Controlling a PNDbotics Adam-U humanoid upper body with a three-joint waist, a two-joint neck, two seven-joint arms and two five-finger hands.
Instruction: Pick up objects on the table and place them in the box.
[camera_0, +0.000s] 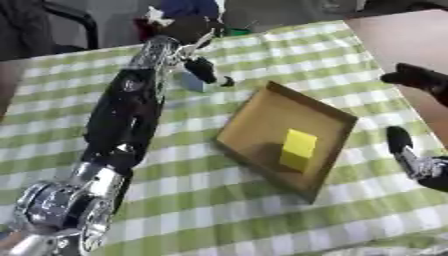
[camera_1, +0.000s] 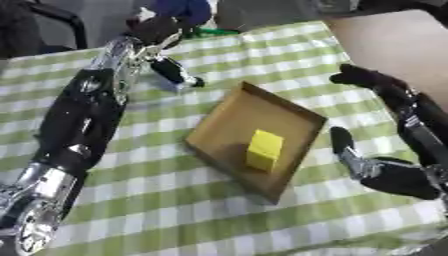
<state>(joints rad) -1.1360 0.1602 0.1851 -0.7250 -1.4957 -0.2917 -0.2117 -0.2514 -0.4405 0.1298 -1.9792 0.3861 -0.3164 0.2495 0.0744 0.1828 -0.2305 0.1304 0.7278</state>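
Note:
A shallow brown cardboard box (camera_0: 262, 107) lies askew in the middle of the green-and-white checked table, and a yellow block (camera_0: 297, 149) stands inside it. My left arm stretches from the lower left to the far side; my left hand (camera_0: 199, 67) is just beyond the box's far corner. A small pale blue object (camera_0: 190, 82) shows right under that hand; I cannot tell whether it is held. My right hand (camera_1: 394, 175) rests open at the right edge beside the box, fingers (camera_1: 372, 79) pointing left.
Blue (camera_0: 188, 7), red (camera_0: 144, 25) and green (camera_0: 232, 31) shapes sit at the table's far edge behind my left hand. A bare brown surface (camera_0: 411, 35) adjoins the cloth at the upper right. Checked cloth stretches in front of the box.

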